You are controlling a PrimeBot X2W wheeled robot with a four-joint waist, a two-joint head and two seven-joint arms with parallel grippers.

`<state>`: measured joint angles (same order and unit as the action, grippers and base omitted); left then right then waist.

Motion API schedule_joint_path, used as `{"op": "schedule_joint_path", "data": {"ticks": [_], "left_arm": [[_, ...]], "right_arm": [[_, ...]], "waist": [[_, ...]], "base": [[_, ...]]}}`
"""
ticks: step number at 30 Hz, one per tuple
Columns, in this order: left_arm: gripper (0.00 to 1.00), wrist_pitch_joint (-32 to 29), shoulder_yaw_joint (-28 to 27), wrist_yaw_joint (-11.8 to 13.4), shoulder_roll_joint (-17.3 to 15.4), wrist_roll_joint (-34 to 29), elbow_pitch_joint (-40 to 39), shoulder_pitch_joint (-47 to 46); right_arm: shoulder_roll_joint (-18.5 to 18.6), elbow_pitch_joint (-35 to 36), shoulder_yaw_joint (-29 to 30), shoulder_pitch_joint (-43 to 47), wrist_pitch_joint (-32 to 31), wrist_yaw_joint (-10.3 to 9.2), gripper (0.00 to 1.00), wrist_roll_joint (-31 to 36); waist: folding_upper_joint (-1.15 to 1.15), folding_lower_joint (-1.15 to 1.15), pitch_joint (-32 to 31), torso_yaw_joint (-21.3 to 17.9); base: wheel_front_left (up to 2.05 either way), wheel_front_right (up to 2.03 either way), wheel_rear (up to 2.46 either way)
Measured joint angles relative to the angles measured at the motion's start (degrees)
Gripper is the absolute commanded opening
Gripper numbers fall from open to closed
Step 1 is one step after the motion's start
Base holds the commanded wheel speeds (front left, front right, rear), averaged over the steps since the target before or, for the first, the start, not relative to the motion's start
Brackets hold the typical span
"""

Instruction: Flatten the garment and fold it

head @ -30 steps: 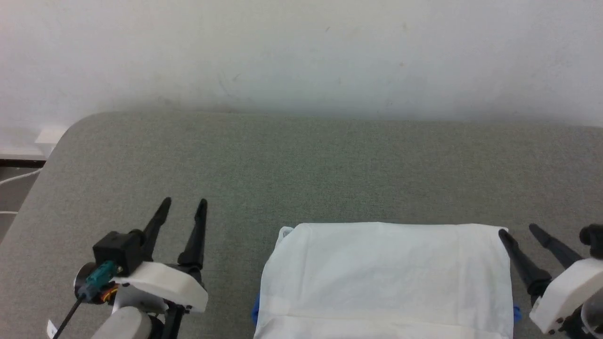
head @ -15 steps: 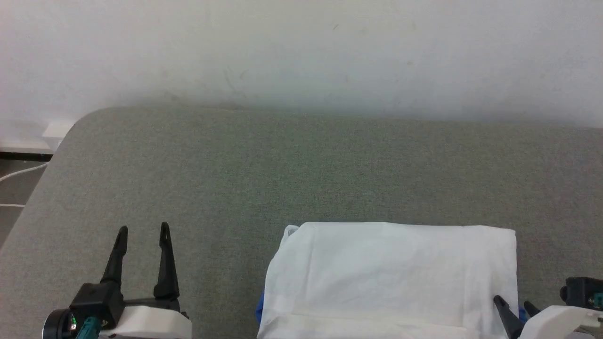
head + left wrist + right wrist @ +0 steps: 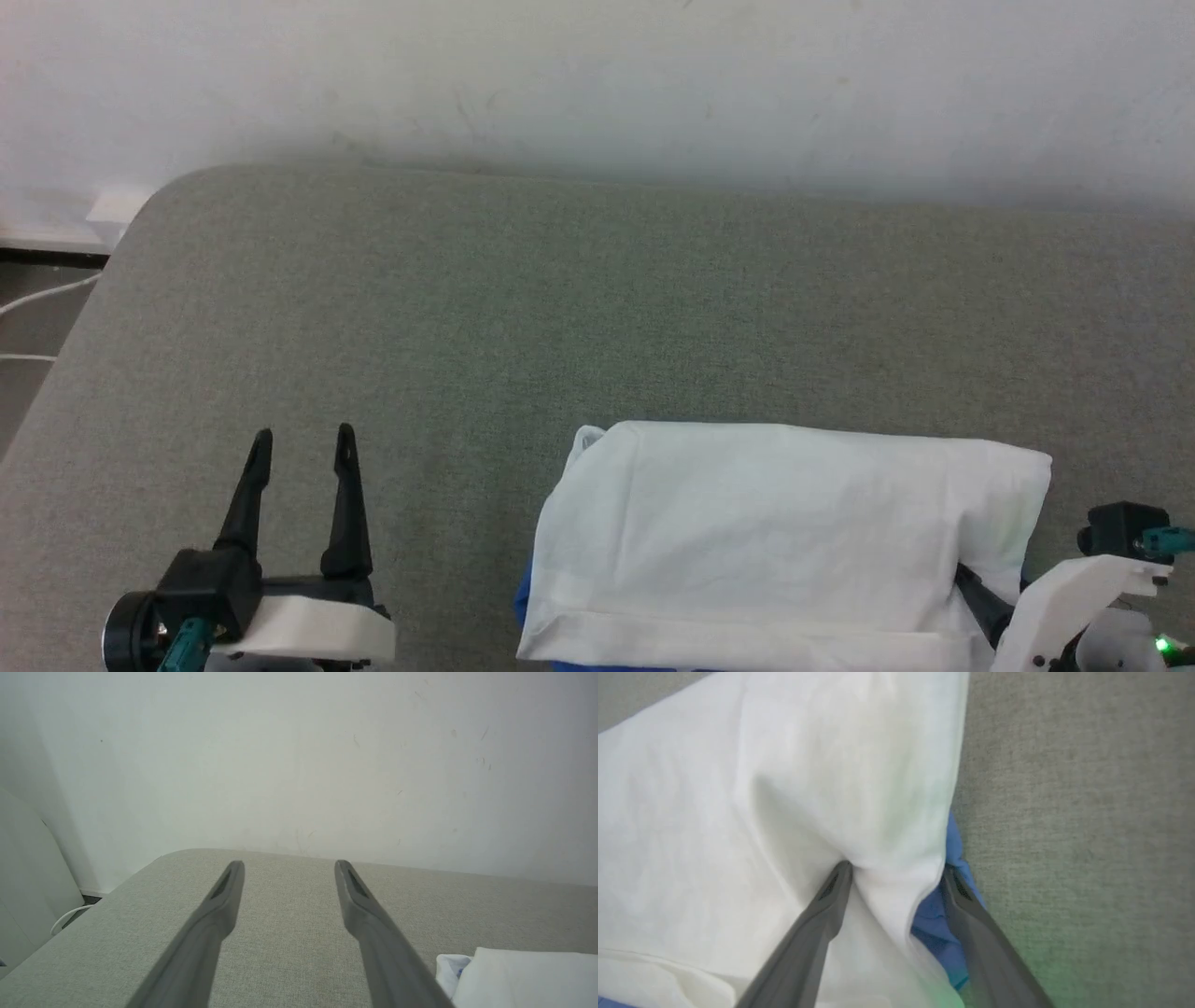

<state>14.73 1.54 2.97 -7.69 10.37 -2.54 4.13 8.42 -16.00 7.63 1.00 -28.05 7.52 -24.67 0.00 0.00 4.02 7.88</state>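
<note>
Right pincer [image 3: 895, 868] is spread wide and straddles the right-hand edge of the garment [image 3: 775, 532]. One finger lies on the white cloth, which puckers at its tip. The other sits just outside the edge, beside a sliver of blue sleeve [image 3: 934, 914]. A fold of white fabric lies between the fingers, but they are not pressed onto it, so nothing is pinched yet. Left pincer [image 3: 304, 431] is also spread and empty. It hovers over bare tabletop [image 3: 560, 299], well apart from the garment's left edge, and points toward the pale wall [image 3: 597, 75].

The garment rests at the near edge of the tabletop, toward the robot's right. It is a compact white rectangle with a hem band running along its near side. Blue shows only as small slivers at the near left corner and along the right edge, so the sleeves appear to be tucked underneath. No print is visible on the upper face.

I judge the task to be well along. The flattening looks done, and at least one fold seems made, since the sleeves are hidden and the outline is roughly square-cornered. The far right corner bulges slightly where the pincer presses in. What probably remains is a last fold across the width, or closing on that right edge to carry it over, then smoothing the top.
</note>
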Motion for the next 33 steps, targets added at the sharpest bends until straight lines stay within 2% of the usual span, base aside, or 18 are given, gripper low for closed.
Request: {"op": "schedule_joint_path", "data": {"ticks": [2,3,4,8,15,20,26,29,33], "left_arm": [[1.00,0.00,-0.69,-0.57,0.63,-0.49,0.08,-0.12],[1.00,0.00,-1.07,-0.93,0.88,-0.78,0.11,-0.14],[1.00,0.00,-1.40,-1.16,1.08,-0.97,0.13,-0.15],[1.00,0.00,-2.71,-2.40,1.87,-1.58,0.30,-0.35],[1.00,0.00,-4.25,-3.53,2.71,-2.99,0.85,-1.05],[1.00,0.00,-4.82,-4.47,3.27,-3.37,1.25,-0.88],[1.00,0.00,-4.91,-5.06,3.86,-3.88,1.71,-0.85],[1.00,0.00,-5.00,-5.45,3.93,-3.93,2.13,-0.74],[1.00,0.00,-5.36,-5.54,4.07,-3.92,2.66,-0.37]], "right_arm": [[0.77,-0.10,-1.51,-0.35,-0.75,-0.15,1.00,-1.47],[1.09,-0.11,-2.11,-0.47,-1.13,-0.44,0.41,-2.26],[1.42,-0.12,-2.50,-0.53,-1.22,-0.44,0.00,-2.69],[2.03,-0.23,-3.94,-0.88,-0.80,-0.32,0.00,-3.90],[1.78,-2.00,-3.23,-1.03,4.04,0.37,0.00,-3.58],[2.21,-3.18,1.27,-1.65,7.37,0.59,0.00,-1.75],[6.88,-5.79,9.25,-1.87,7.99,0.10,0.00,2.61],[7.58,-5.46,9.98,-1.91,7.79,0.10,0.00,3.24],[7.62,-1.34,8.53,-1.63,6.08,0.09,0.00,3.36]], "waist": [[0.00,0.00,0.77,0.26],[0.00,0.00,1.13,0.37],[0.00,0.00,1.45,0.47],[0.00,0.00,2.35,0.65],[0.00,0.00,1.71,-0.13],[0.00,0.01,0.63,-0.93],[0.00,0.01,-0.42,-1.57],[0.00,0.01,-1.07,-1.68],[0.00,0.01,-2.22,-1.83]], "base": [[0.00,0.00,0.00],[0.00,0.00,0.00],[0.00,0.00,0.00],[0.00,0.00,0.00],[0.00,0.00,0.00],[0.00,0.00,0.00],[0.00,0.00,0.00],[0.00,0.00,0.00],[0.00,0.00,0.00]]}}
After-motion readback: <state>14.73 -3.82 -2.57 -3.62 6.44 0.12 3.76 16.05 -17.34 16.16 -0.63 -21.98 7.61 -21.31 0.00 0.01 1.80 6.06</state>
